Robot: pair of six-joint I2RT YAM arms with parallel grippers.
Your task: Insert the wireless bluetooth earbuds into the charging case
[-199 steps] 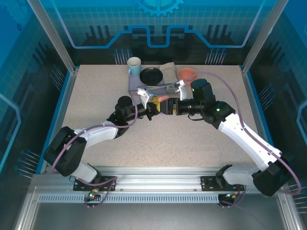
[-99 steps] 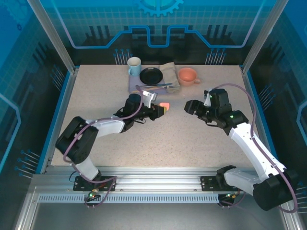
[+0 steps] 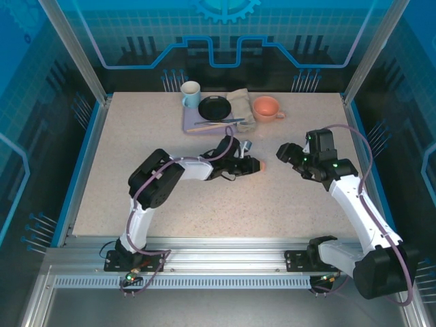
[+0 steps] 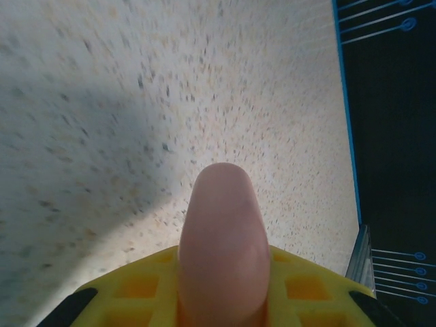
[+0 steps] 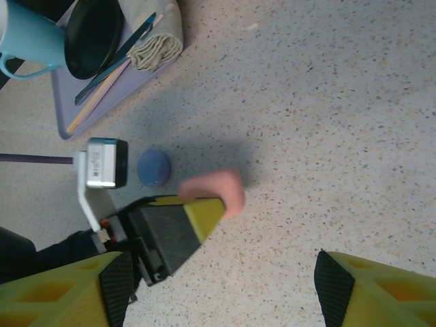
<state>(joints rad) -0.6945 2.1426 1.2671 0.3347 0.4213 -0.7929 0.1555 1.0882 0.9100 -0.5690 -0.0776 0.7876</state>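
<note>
Tabletop (image 3: 136, 150) comes first: it is pale with tiny dark specks, and it is the biggest thing I can see. Two arms reach over it. The left arm (image 3: 197, 168) stretches toward the middle. The right arm (image 3: 354, 197) bends in from 4 o'clock.

At 12 o'clock on the tabletop sits a lilac tray (image 3: 188, 125). On it are a folded tan cloth (image 3: 240, 102), a black plate (image 3: 214, 107) and a light blue mug (image 3: 191, 94). Long thin sticks lie across the tray's front. An orange cup (image 3: 266, 107) stands on the tabletop just beside the tray, at 3 o'clock from it.

The left claw (image 3: 253, 165) is near the middle of the tabletop. It is pressed tight on a pink charging case (image 3: 259, 165). The case is round like a pebble and pokes out past the yellow fingers (image 4: 136, 289).

The right claw (image 3: 283, 155) is at 2 o'clock from the case, near it but apart. Its yellow fingers (image 5: 61, 296) are spread wide, with nothing between them.

A small blue round thing (image 5: 154, 168) lies on the tabletop. In the right wrist view it is at 9 o'clock from the case, just beside the left claw. I cannot tell what it is.
</note>
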